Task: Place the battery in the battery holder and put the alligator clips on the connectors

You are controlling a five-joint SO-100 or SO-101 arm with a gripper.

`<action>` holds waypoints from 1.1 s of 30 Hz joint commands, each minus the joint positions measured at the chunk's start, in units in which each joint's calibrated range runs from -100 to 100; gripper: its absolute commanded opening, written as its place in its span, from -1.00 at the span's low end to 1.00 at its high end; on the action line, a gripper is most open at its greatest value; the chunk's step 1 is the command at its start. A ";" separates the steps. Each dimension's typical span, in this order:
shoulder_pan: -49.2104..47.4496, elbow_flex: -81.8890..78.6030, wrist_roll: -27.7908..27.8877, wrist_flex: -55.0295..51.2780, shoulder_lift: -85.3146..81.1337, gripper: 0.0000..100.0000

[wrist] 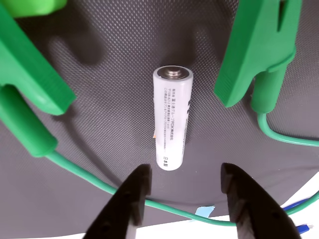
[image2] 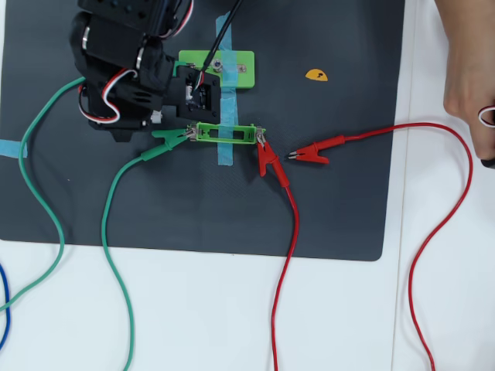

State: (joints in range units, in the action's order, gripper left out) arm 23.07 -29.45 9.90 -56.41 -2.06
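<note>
On the dark mat (image2: 340, 209), wrist view, left to right: a green clip (wrist: 30, 89) at 9 o'clock, its wire trailing to 6. The battery (wrist: 172, 117) sits dead centre, apparently lying flat with its button end toward 12. A second green clip (wrist: 259, 45) is at 2 o'clock.

The pincer (wrist: 185, 169) is at 6 o'clock, released, with its fingers spread and nothing between them. The battery's near end sits just ahead of the gap, closer to the left finger.

Overhead view: the arm covers the battery (not visible there). The battery holder (image2: 224, 133) is at centre on blue tape (image2: 226, 153) and looks empty, with a green clip (image2: 170, 137) at its 9 o'clock end. One red clip (image2: 268, 158) is at its 3 o'clock end, and another red clip (image2: 313, 152) lies loose just beyond. A person's hand (image2: 472, 77) rests at the tabletop's 3 o'clock edge.

Risks, as judged:
- **Roll:** the off-centre approach means the left finger would touch first, and the round battery could roll or skid away.
- **Snag:** both green clips crowd the battery, so a finger could catch a sleeve or wire.
- **Knocked clips:** clips already sit at the holder's ends, and pressing the battery in could knock them off.
</note>
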 commanded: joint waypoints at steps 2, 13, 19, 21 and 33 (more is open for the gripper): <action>-0.60 2.70 -0.18 0.33 -0.28 -0.73; -0.71 3.49 -0.34 0.33 3.80 -0.73; -1.41 5.16 -0.34 0.33 5.08 -0.74; -1.72 5.16 -0.29 0.33 5.08 -0.74; -1.61 5.16 -0.34 0.16 5.16 -0.74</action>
State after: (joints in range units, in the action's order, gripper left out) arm 21.84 -26.52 9.74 -56.33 3.32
